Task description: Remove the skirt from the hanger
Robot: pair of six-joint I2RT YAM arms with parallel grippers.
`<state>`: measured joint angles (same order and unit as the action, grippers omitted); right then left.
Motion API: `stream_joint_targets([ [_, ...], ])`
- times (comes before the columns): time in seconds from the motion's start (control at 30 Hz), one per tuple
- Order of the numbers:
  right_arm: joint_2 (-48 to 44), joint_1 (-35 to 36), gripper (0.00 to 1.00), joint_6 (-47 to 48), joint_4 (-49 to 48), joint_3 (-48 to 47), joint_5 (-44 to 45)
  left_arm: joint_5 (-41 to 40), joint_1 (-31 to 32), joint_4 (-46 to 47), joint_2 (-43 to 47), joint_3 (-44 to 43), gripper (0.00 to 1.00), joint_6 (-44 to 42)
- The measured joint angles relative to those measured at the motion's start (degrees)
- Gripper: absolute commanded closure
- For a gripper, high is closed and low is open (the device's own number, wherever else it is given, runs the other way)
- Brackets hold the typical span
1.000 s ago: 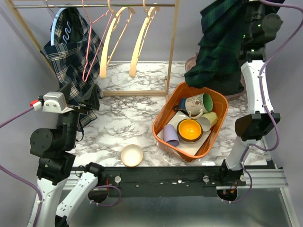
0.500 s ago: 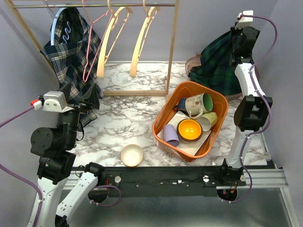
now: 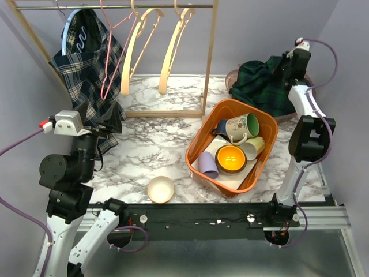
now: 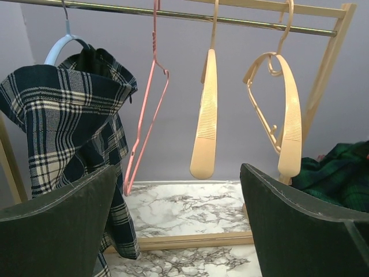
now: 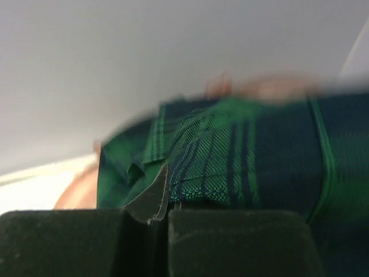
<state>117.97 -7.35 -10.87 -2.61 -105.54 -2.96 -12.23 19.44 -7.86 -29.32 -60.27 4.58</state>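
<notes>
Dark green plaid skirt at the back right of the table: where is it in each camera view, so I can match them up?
Top external: the dark green plaid skirt lies heaped at the upper right.
Left wrist: the skirt peeks in at the lower right edge.
Right wrist: the skirt fills the centre and right, close and blurred.
Shared landmark: the wooden rack's right post, left of the skirt in the top and left wrist views; absent from the right wrist view.
</notes>
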Motion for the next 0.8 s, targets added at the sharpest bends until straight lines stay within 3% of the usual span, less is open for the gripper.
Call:
stream_joint_targets([
  [0.2, 1.46, 0.00, 0.99, -11.47, 10.88, 5.57, -0.94, -0.20, 0.00, -0.17, -0.33, 0.00, 0.01, 0.15],
  [0.4, 11.45, -0.39, 0.99, -14.91, 22.97, -7.96, -0.85, -0.20, 0.00, -0.61, -0.39, -0.22, 0.01, 0.66],
  [0.8, 17.73, -2.25, 0.62, -17.64, 37.62, -14.62, -2.51, -0.24, 0.00, -1.44, -0.63, -1.62, 0.01, 1.05],
])
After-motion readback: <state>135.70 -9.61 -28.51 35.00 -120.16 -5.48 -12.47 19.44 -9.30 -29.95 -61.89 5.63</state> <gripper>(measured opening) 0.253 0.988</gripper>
